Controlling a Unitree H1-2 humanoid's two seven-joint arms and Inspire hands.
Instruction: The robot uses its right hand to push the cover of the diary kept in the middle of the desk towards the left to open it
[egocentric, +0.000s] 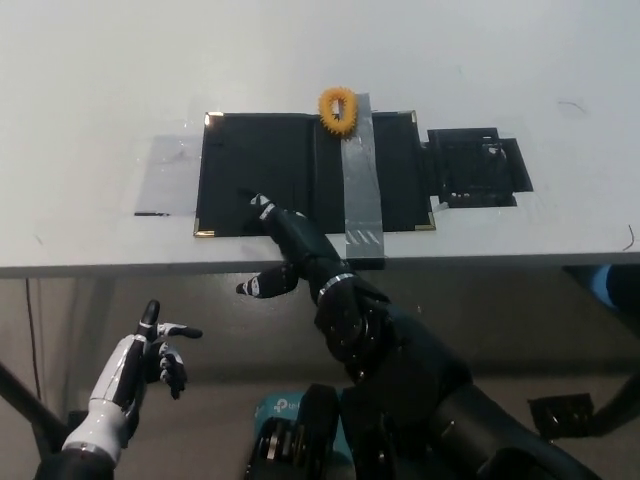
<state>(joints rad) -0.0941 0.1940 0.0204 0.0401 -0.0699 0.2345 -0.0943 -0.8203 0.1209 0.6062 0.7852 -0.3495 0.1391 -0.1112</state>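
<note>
The black diary (300, 170) lies open and flat in the middle of the white desk, its cover (255, 172) spread to the left with gold corner tips. A grey tape strip (360, 175) runs down its right half and an orange spiky ring (338, 108) sits at its top edge. My black right hand (285, 245) rests open at the desk's front edge, fingertips on the lower part of the opened cover. My white left hand (150, 360) hangs below the desk at lower left, fingers apart, holding nothing.
A black cut-out mat (478, 168) lies to the right of the diary. Clear plastic sheet (170, 175) is taped on the desk left of the cover. The desk's front edge (120, 268) runs across the picture's middle.
</note>
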